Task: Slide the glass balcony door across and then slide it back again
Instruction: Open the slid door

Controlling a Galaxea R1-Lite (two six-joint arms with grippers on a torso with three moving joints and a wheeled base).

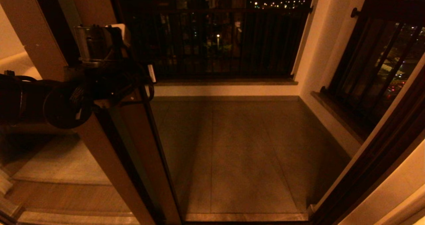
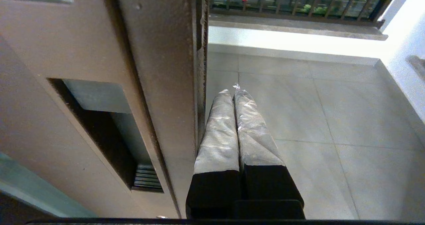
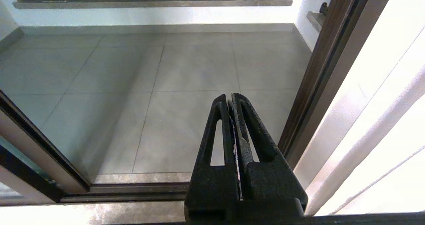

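The glass balcony door stands slid over to the left, leaving the doorway open. Its dark brown upright rail carries a recessed handle slot. My left arm reaches to that rail at about mid-height. The left gripper is shut and empty, its foil-wrapped fingers lying right against the rail's free edge, on the doorway side. The right gripper is shut on nothing. It hangs low over the floor track near the right jamb, out of the head view.
Beyond the doorway lies the tiled balcony floor, ringed by a low white kerb and dark railings. The dark right door frame bounds the opening. A pale curtain hangs beside the right gripper.
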